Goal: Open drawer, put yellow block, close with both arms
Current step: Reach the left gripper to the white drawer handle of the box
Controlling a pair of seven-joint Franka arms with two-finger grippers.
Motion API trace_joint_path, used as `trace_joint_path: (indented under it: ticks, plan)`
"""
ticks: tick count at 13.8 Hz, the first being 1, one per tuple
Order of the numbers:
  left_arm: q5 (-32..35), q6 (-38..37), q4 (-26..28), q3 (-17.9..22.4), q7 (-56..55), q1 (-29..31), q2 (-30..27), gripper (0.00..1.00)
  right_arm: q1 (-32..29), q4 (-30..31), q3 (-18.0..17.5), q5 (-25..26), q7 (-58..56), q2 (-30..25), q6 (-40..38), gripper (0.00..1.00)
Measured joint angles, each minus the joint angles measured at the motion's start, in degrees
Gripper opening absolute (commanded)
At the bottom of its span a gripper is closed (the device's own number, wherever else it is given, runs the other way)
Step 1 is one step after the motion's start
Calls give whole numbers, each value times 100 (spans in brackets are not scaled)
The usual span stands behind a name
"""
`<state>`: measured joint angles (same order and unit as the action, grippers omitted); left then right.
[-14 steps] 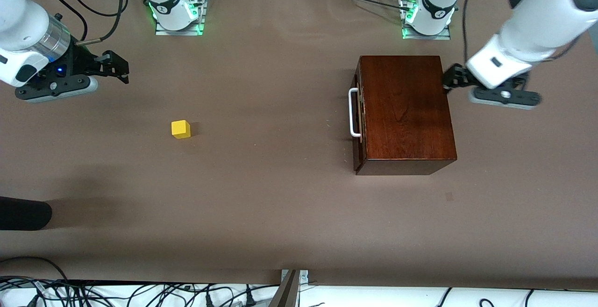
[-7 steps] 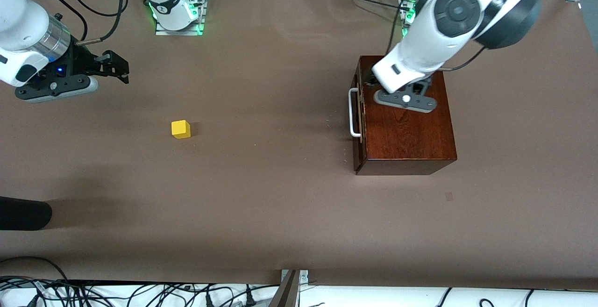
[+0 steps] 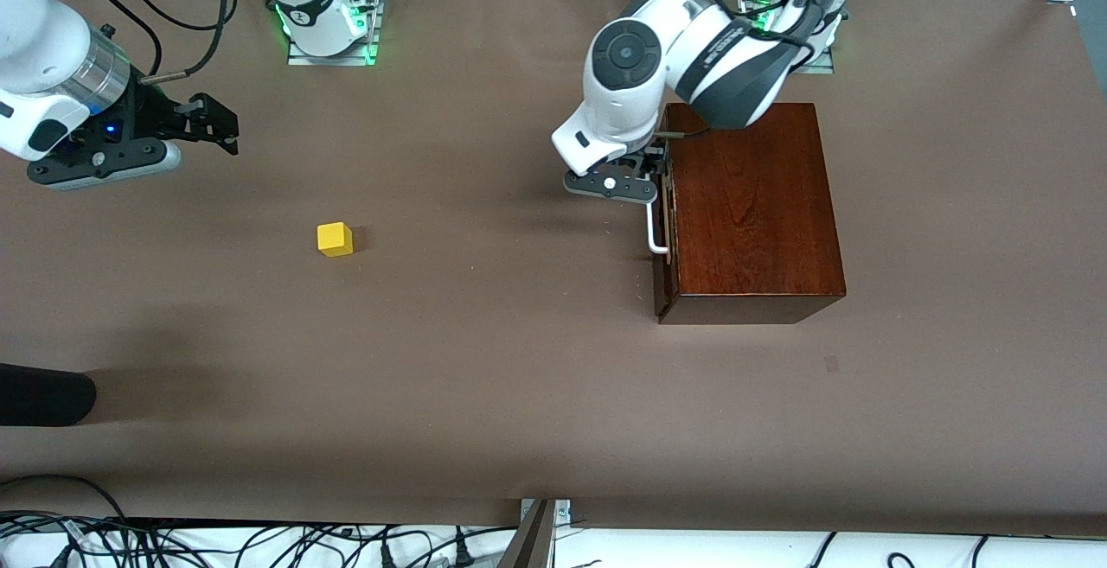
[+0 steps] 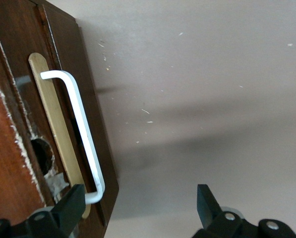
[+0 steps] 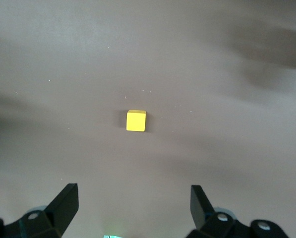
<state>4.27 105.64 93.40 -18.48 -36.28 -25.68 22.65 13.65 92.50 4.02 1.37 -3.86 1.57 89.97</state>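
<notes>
The dark mahogany box (image 3: pixel 752 205) stands at the left arm's end of the table. Its drawer (image 3: pixel 664 205) is shut, and the white bar handle (image 3: pixel 655 231) faces the right arm's end. My left gripper (image 3: pixel 616 184) hangs in front of the drawer, open and empty. In the left wrist view, one of the fingers (image 4: pixel 71 208) is beside the end of the handle (image 4: pixel 81 129), and the gripper (image 4: pixel 138 206) holds nothing. The yellow block (image 3: pixel 335 239) lies alone on the table. My right gripper (image 3: pixel 212 123) is open and waits, pointing down, with the block (image 5: pixel 136 120) out beyond its spread fingertips (image 5: pixel 133 201).
The table is covered in brown paper (image 3: pixel 484 360). A dark object (image 3: pixel 43 395) lies at the table's edge near the front camera, at the right arm's end. Cables (image 3: pixel 259 546) run along the front edge. The arm bases (image 3: pixel 329 23) stand at the table's robot edge.
My left arm has swung from beside the box's end, across its top, to in front of the drawer handle. The right arm, the block and the box have not moved.
</notes>
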Motion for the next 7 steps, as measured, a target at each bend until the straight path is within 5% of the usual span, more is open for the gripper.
trace_joint_path:
  ticks: [7]
  plan:
    - [584, 552, 681, 62, -289, 60, 20, 100, 0, 0, 0, 0, 0, 0, 3, 100]
